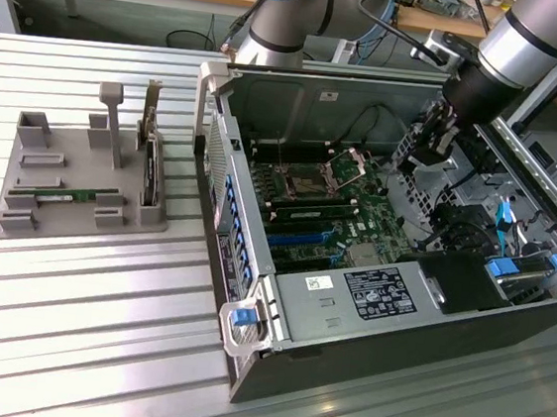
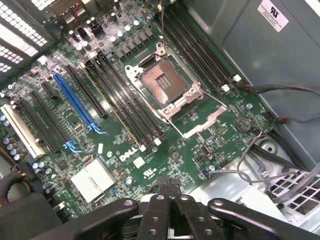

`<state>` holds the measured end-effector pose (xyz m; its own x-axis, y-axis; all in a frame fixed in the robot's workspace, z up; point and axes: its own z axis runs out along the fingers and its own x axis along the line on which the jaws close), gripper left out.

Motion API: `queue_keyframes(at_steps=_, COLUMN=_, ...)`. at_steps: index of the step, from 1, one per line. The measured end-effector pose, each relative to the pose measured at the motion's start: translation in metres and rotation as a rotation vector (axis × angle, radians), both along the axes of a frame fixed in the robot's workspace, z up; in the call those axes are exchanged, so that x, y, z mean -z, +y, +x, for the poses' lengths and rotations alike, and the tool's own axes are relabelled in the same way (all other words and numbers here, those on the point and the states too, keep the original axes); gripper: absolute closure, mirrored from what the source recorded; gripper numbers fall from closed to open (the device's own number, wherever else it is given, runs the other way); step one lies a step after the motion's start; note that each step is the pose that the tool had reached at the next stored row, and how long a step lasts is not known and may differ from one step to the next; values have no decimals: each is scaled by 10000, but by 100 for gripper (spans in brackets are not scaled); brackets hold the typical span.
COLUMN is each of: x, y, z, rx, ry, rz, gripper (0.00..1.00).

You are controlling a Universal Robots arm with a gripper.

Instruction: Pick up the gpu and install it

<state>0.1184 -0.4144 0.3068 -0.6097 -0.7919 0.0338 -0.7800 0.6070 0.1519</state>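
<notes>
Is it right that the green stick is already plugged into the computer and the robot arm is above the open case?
Not quite. The exterior view shows the gpu standing in the grey holder tray beside the computer case, not plugged in. The end effector is indeed above the open case.

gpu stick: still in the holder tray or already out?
In the tray. The gpu stands upright in the grey holder tray at the exterior view's left, apart from the gripper, which hangs over the open computer case.

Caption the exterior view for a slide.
Gripper above the open computer case; gpu standing in the gray holder.
</notes>
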Motion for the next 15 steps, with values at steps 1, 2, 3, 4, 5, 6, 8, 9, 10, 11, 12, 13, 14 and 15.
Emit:
queue_keyframes(at_steps=1, x=0, y=0, z=0, rx=117, ry=0, rz=-1, gripper=90)
queue_keyframes(at_steps=2, x=0, y=0, z=0, rx=219, ry=0, rz=-3, gripper=90)
queue_keyframes(at_steps=3, x=0, y=0, z=0, rx=349, ry=0, rz=-4, gripper=90)
queue_keyframes(at_steps=4, x=0, y=0, z=0, rx=470, ry=0, rz=-6, gripper=90)
queue_keyframes(at_steps=5, x=0, y=0, z=0, rx=578, ry=0, rz=-7, gripper=90)
queue_keyframes(at_steps=6, x=0, y=0, z=0, rx=721, ry=0, rz=-11, gripper=90)
queue_keyframes(at_steps=8, x=0, y=0, z=0, rx=982, ry=0, rz=-14, gripper=90)
queue_keyframes(at_steps=9, x=0, y=0, z=0, rx=1088, ry=0, rz=-14, gripper=90)
queue_keyframes(at_steps=10, x=0, y=0, z=0, rx=1183, ry=0, rz=-16, gripper=90)
queue_keyframes(at_steps=11, x=0, y=0, z=0, rx=1285, ry=0, rz=-19, gripper=90)
queue_keyframes(at_steps=12, x=0, y=0, z=0, rx=1378, ry=0, rz=-20, gripper=90)
queue_keyframes(at_steps=13, x=0, y=0, z=0, rx=1490, ry=0, rz=-21, gripper=90)
queue_keyframes(at_steps=14, x=0, y=0, z=0, rx=1628, ry=0, rz=-23, gripper=90)
queue_keyframes(at_steps=15, x=0, y=0, z=0, rx=1756, ry=0, rz=-23, gripper=90)
